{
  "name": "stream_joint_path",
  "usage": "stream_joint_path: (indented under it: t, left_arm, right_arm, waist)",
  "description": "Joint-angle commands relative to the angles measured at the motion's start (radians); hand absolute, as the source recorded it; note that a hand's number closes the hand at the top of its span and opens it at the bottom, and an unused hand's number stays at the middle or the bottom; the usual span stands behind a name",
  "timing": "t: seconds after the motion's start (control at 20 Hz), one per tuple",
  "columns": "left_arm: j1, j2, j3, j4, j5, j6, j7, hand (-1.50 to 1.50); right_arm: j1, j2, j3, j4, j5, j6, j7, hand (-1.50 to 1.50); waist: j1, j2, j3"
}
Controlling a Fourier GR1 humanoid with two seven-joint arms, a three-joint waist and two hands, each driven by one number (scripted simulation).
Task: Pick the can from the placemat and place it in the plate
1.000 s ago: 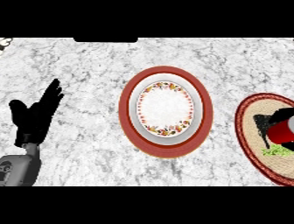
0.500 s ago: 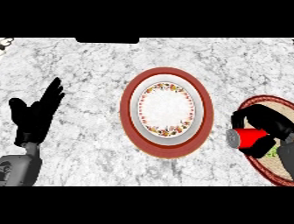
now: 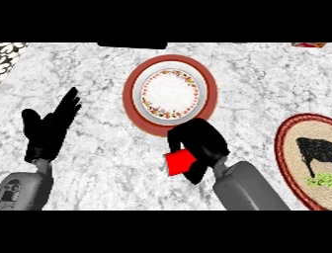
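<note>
My right hand (image 3: pixel 198 144) is curled round the red can (image 3: pixel 178 162), which shows only as a red patch below my fingers. It hangs above the marble counter (image 3: pixel 271 79), just below the near rim of the plate (image 3: pixel 170 94) and well clear of the placemat (image 3: pixel 316 153) over at the right. My left hand (image 3: pixel 49 129) rests at the left, fingers straight and spread, holding nothing.

The step in hand, as I judge it, is the carry to the plate. To do it well I should bring the can forward over the red rim and on to the white middle inside the flowered ring, not the sloping edge, where it could tip. My hand hides most of the can, so I cannot tell whether it is upright; I would level it before lowering. I should let it down until it stands on the plate, and only then uncurl my fingers.
</note>
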Motion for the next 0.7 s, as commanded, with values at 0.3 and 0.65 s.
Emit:
stream_joint_path:
  t: [0.3, 0.65]
  left_arm:
    - [-0.011, 0.007, 0.024, 0.01, 0.001, 0.014, 0.002, 0.0]
    - [-0.042, 0.015, 0.04, 0.039, -0.002, 0.012, -0.003, 0.0]
  right_arm:
    - [-0.137, 0.055, 0.269, -0.251, 0.24, -0.429, 0.601, 1.5]
    - [-0.266, 0.055, 0.445, -0.236, 0.309, -0.591, 1.093, 1.5]
  waist:
    - [-0.034, -0.003, 0.004]
    - [-0.035, 0.016, 0.005]
